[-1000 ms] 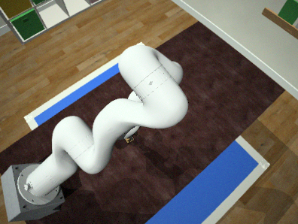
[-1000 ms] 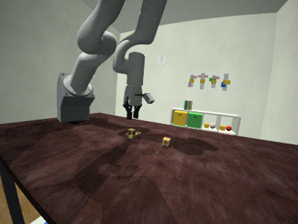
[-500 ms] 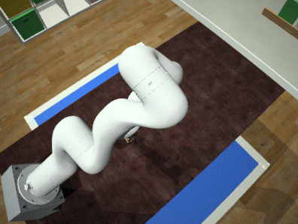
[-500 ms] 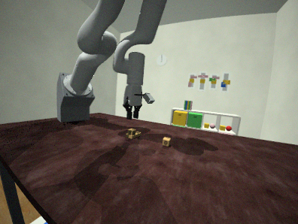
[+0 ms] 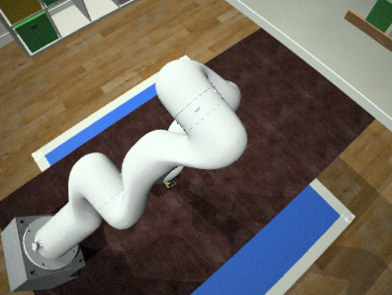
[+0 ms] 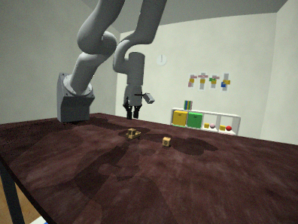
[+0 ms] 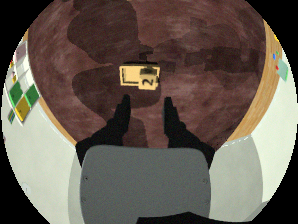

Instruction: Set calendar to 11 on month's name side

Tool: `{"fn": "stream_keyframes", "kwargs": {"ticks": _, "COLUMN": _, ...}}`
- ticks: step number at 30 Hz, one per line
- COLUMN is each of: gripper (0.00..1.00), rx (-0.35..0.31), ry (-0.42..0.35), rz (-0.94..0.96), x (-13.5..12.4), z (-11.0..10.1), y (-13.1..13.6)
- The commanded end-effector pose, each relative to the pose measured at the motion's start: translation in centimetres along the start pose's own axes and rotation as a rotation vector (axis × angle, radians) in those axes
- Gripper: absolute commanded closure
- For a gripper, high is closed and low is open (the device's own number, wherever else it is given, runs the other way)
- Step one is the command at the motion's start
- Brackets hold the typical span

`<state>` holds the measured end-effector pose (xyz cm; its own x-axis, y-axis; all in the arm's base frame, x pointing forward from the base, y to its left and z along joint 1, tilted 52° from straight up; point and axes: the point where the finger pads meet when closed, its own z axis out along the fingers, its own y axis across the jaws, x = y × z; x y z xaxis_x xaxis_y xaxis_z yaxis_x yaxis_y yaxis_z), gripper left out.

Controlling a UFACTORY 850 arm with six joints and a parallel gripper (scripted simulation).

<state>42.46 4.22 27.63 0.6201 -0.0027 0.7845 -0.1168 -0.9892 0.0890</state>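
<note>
A small wooden calendar tray lies on the dark table, and one tan digit cube stands in its left half. A second tan digit cube lies loose on the table, well apart from the tray. My gripper hangs above the table just short of the tray. Its fingers are half open with nothing between them. In the top view the arm hides the loose cube, and only a corner of the tray shows. I can read a 2 on the cube in the tray, but no digit on the loose one.
The arm's grey base stands at the table's back left corner. A white shelf with coloured bins stands against the far wall, off the table. Blue mats lie on the floor beside the table.
</note>
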Motion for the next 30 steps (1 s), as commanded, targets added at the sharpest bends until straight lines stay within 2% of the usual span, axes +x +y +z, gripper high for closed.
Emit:
{"fn": "stream_keyframes", "kwargs": {"ticks": 1, "gripper": 0.51, "rx": 0.0, "ry": 0.0, "rz": 0.0, "x": 0.0, "z": 0.0, "y": 0.0}}
{"fn": "stream_keyframes", "kwargs": {"ticks": 13, "gripper": 0.51, "rx": 0.0, "ry": -0.001, "rz": 0.001, "x": 0.0, "z": 0.6, "y": 0.0}}
{"fn": "stream_keyframes", "kwargs": {"ticks": 30, "gripper": 0.51, "rx": 0.0, "ry": -0.001, "rz": 0.001, "x": 0.0, "z": 2.7, "y": 0.0}}
